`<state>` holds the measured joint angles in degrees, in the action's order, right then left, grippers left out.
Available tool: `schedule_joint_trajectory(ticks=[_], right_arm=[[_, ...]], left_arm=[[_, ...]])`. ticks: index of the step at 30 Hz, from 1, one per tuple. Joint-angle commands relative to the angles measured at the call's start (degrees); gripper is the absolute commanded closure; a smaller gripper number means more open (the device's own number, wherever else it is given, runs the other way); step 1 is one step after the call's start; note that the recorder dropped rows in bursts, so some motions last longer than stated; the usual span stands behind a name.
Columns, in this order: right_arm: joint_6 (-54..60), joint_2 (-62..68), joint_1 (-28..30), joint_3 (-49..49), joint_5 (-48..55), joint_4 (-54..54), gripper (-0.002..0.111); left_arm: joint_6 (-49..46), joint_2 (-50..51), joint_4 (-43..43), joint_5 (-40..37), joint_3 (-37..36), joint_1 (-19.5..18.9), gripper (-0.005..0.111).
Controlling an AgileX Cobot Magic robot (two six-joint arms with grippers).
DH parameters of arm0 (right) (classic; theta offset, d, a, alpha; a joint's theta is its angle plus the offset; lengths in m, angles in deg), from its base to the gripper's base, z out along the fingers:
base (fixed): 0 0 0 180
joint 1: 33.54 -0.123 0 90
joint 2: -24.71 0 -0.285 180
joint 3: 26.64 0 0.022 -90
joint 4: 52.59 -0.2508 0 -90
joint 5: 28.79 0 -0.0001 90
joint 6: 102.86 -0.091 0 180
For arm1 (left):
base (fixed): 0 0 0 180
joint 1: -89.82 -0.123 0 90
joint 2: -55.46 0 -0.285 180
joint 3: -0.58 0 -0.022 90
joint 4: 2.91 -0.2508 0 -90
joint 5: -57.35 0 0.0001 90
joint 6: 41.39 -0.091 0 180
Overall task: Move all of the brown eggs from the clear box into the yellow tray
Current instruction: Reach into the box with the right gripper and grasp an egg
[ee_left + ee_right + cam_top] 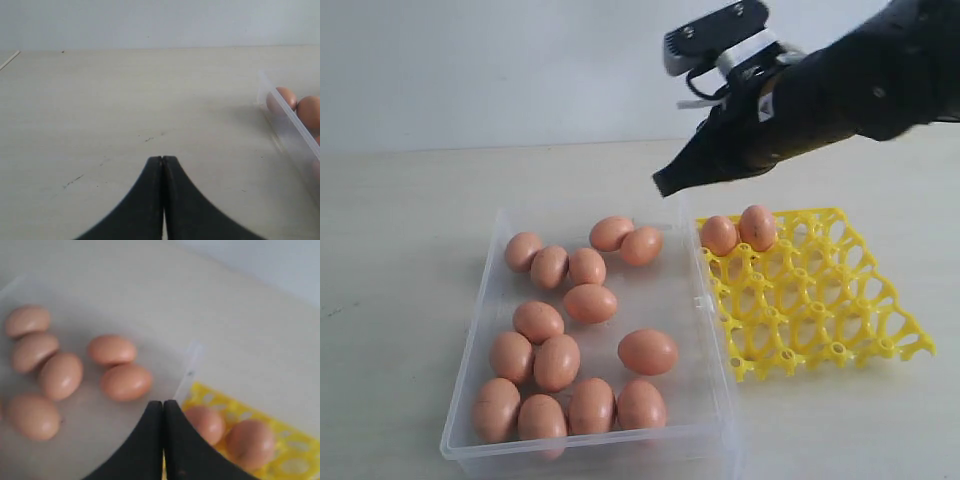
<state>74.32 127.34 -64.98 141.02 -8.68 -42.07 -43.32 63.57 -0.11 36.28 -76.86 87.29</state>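
Right jaws pressed together, empty, hanging high above far edge of clear box [670, 290], near yellow tray [820, 300]. I read this as between trips, lining up next pick. Two brown eggs [718, 235] sit in tray's far corner cups; I judge filling from corner leaves nearer cups open. About fourteen loose in box, several touching. Left jaws together, empty, parked over bare bench [100, 100] beside box wall, out of way.
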Motion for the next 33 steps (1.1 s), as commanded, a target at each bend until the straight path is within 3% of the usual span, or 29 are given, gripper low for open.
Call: schedule_joint_trajectory(ticks=[1, 3, 4, 5, 6, 8, 10, 17, 20, 24, 25, 26, 28, 30, 31, 33], right_arm=[[11.99, 5.01, -2.88, 5.33, 16.85, -20.42, 0.108], [16.67, 8.37, -4.19, 7.5, 23.53, -21.53, 0.1], [20.87, 10.32, -5.21, 8.66, 28.65, -21.53, 0.088], [21.9, 11.01, -5.8, 8.89, 30.02, -21.53, 0.08], [22.26, 12.11, -6.66, 9.0, 31.18, -22.03, 0.062], [22.26, 13.7, -7.54, 9.4, 31.21, -22.49, 0.042], [23.34, 15.07, -8.11, 9.52, 31.45, -22.43, 0.038], [25.63, 21.1, -8.9, 12.78, 30.02, -19.57, 0.039], [25.63, 23.87, -8.9, 14.09, 31.61, -18.52, 0.048], [25.73, 24.03, -8.9, 14.24, 29.93, -18.95, 0.084], [25.73, 23.09, -8.76, 14.24, 28.14, -18.95, 0.105], [25.62, 22.27, -8.36, 14.1, 26.57, -18.95, 0.108], [24.82, 18.0, -7.16, 11.06, 17.03, -18.8, 0.108], [19.22, 11.37, -5.08, 4.32, 1.19, -16.12, 0.108], [12.34, 7.48, -2.96, -1.51, -8.07, -11.59, 0.108], [5.57, 4.15, 0.15, -6.61, -16.19, -6.68, 0.108]], left_arm=[[0.33, -0.32, 0.32, 0.8, 0.23, 0.29, 0.107], [0.33, -0.32, 0.32, 0.8, 0.23, 0.29, 0.107], [0.33, -0.32, 0.32, 0.8, 0.23, 0.29, 0.107], [0.33, -0.32, 0.32, 0.8, 0.23, 0.29, 0.107], [0.33, -0.32, 0.32, 0.8, 0.23, 0.29, 0.107], [0.33, -0.32, 0.32, 0.8, 0.23, 0.29, 0.107], [0.33, -0.32, 0.32, 0.8, 0.23, 0.29, 0.107], [0.33, -0.32, 0.32, 0.8, 0.23, 0.29, 0.107], [0.33, -0.32, 0.32, 0.8, 0.23, 0.29, 0.107], [0.33, -0.32, 0.32, 0.8, 0.23, 0.29, 0.107], [0.33, -0.32, 0.32, 0.8, 0.23, 0.29, 0.107], [0.33, -0.32, 0.32, 0.8, 0.23, 0.29, 0.107], [0.33, -0.32, 0.32, 0.8, 0.23, 0.29, 0.107], [0.33, -0.32, 0.32, 0.8, 0.23, 0.29, 0.107], [0.33, -0.32, 0.32, 0.8, 0.23, 0.29, 0.107], [0.33, -0.32, 0.32, 0.8, 0.23, 0.29, 0.107]])
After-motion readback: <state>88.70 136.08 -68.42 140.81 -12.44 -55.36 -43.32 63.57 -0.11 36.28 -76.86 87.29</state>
